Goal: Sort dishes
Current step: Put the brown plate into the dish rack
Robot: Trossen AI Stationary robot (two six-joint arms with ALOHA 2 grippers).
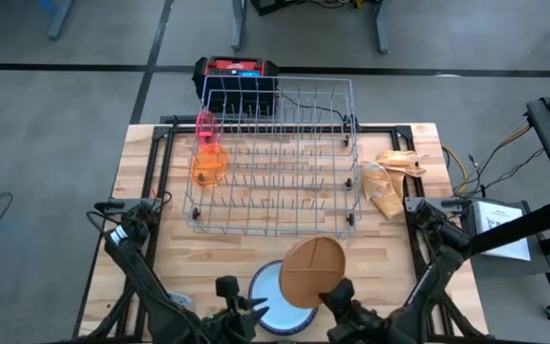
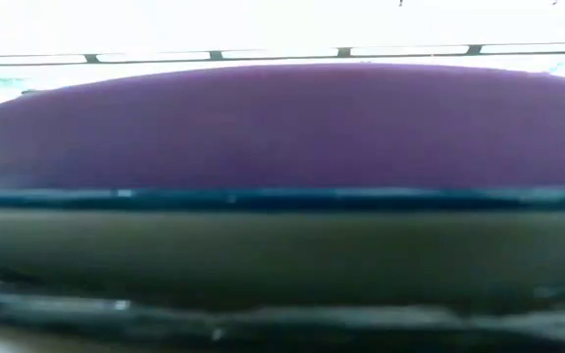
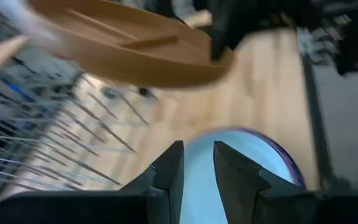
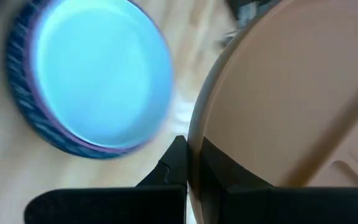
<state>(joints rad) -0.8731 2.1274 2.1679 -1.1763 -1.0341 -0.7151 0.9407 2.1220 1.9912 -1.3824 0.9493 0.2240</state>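
Observation:
The brown divided plate (image 1: 311, 268) is lifted and tilted above the table's near edge, just in front of the wire rack (image 1: 285, 158). My right gripper (image 1: 335, 290) is shut on it. Below and to its left a stack of plates (image 1: 273, 291) lies on the table, a white plate (image 4: 98, 74) on top. The low view shows the stack's purple (image 2: 282, 127), blue (image 2: 282, 199) and dark (image 2: 282, 245) rims. My left gripper (image 3: 197, 165) hovers over the stack's left side, its fingers a little apart and empty. A pink cup (image 1: 204, 124) and an orange cup (image 1: 208, 164) sit in the rack's left end. My right gripper pinches the brown plate's rim (image 4: 194, 140) between its two fingers, one on the divided top face and one on the underside. It comes from the table's near side, slanting up. The plate is lifted clear, tilted, its far edge toward the rack.
The wire rack fills the table's middle. Crumpled brown paper (image 1: 390, 177) lies to its right, a red and black device (image 1: 237, 69) behind it. White papers (image 1: 499, 225) lie off the table's right edge. Bare wood shows to the right of the stack.

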